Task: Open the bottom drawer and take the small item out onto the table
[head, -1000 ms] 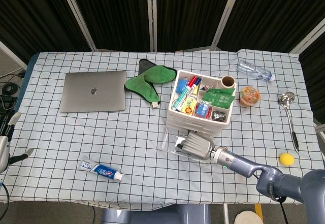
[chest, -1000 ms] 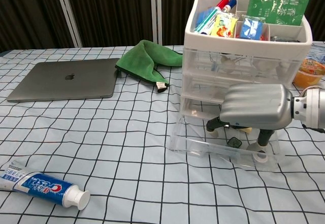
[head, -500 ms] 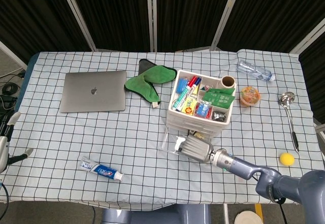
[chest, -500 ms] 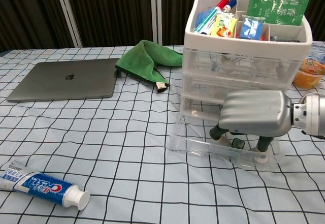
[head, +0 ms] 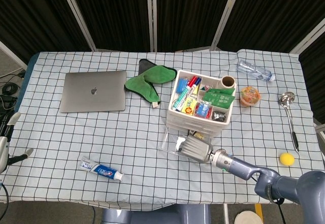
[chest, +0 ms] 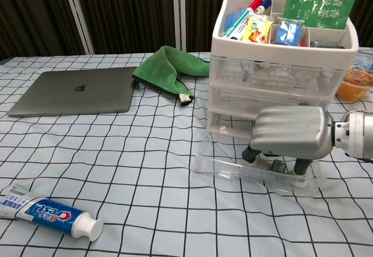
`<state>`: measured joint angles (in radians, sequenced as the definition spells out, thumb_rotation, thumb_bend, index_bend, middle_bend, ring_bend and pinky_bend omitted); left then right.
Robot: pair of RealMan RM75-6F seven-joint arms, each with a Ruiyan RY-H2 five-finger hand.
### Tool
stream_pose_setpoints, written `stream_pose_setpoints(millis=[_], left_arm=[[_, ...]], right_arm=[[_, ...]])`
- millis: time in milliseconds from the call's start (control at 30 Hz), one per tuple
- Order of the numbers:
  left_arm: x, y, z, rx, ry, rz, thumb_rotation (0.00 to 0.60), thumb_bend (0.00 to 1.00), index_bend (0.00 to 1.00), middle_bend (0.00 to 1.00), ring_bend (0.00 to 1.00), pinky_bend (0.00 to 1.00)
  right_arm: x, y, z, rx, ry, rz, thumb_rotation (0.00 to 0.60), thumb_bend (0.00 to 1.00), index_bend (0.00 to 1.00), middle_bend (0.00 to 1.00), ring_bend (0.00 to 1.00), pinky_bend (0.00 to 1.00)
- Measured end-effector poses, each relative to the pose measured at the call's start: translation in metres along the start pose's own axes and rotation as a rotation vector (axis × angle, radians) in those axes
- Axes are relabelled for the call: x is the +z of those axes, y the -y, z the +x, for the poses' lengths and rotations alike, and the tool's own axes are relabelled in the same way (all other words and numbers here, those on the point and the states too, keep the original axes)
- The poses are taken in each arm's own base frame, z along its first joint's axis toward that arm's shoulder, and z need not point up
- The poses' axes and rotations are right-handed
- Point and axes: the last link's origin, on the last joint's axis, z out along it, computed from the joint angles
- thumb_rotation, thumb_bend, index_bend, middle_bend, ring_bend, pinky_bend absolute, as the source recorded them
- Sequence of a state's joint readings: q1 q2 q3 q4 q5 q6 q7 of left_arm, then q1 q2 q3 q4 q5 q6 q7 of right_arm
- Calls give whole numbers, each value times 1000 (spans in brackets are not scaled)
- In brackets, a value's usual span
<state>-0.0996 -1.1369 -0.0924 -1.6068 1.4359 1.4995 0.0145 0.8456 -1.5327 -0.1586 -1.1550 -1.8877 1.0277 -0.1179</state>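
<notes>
A white-and-clear drawer unit (head: 200,113) (chest: 280,53) stands right of the table's middle, its top tray full of pens and packets. Its clear bottom drawer (chest: 228,165) (head: 169,141) is pulled out toward me. My right hand (chest: 289,134) (head: 197,148) hangs palm down over the open drawer, fingers reaching down into it. A small dark item (chest: 278,165) lies on the drawer floor between those fingers; whether they grip it is hidden by the palm. My left hand (head: 6,145) stays at the table's far left edge, fingers apart, holding nothing.
A grey laptop (head: 94,91) and a green cloth (head: 147,82) lie to the left of the unit. A toothpaste tube (head: 101,169) lies near the front edge. To the right are a water bottle (head: 255,71), a jelly cup (head: 250,96), a spoon (head: 290,115) and a yellow ball (head: 287,158).
My right hand has sunk lower into the open drawer and its fingers have drawn in around the small dark item. The left hand has not moved.
</notes>
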Motion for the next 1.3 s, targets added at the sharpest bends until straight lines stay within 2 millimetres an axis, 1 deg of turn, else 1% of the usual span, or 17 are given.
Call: stream_pose_setpoints(millis=[267, 700, 800, 867, 933, 1000, 1100, 1167, 1300], left_arm=[[0, 0, 0, -3, 1, -3, 600, 31, 0, 0, 0, 0], [-2, -1, 2, -9, -4, -6, 600, 32, 0, 0, 0, 0], [-2, -1, 2, -10, -6, -7, 600, 31, 0, 0, 0, 0], [-2, 0, 2, -11, -7, -7, 600, 31, 0, 0, 0, 0], [-3, 0, 3, -12, -8, -8, 600, 31, 0, 0, 0, 0], [-3, -1, 3, -13, -9, -9, 600, 31, 0, 0, 0, 0], [-3, 0, 3, -13, -10, -9, 600, 32, 0, 0, 0, 0], [-3, 0, 3, -13, -9, -9, 600, 32, 0, 0, 0, 0], [-3, -1, 3, -13, -9, -10, 600, 32, 0, 0, 0, 0]], right_arm=[[1, 2, 0, 1, -12, -2, 600, 0, 666, 1000, 1000, 835], [3, -2, 14, 7, -67, -28, 600, 0, 664, 1000, 1000, 835], [2, -2, 14, 4, -64, -31, 600, 0, 656, 1000, 1000, 835], [2, -2, 14, 3, -60, -33, 600, 0, 635, 1000, 1000, 834], [2, -1, 13, -1, -53, -34, 600, 0, 591, 1000, 1000, 834], [2, -1, 11, -7, -46, -35, 600, 0, 510, 1000, 1000, 834], [2, -1, 10, -8, -34, -37, 600, 0, 465, 1000, 1000, 834], [2, 0, 9, -9, -25, -38, 600, 0, 477, 1000, 1000, 833], [3, 1, 7, -15, -5, -37, 600, 0, 535, 1000, 1000, 831]])
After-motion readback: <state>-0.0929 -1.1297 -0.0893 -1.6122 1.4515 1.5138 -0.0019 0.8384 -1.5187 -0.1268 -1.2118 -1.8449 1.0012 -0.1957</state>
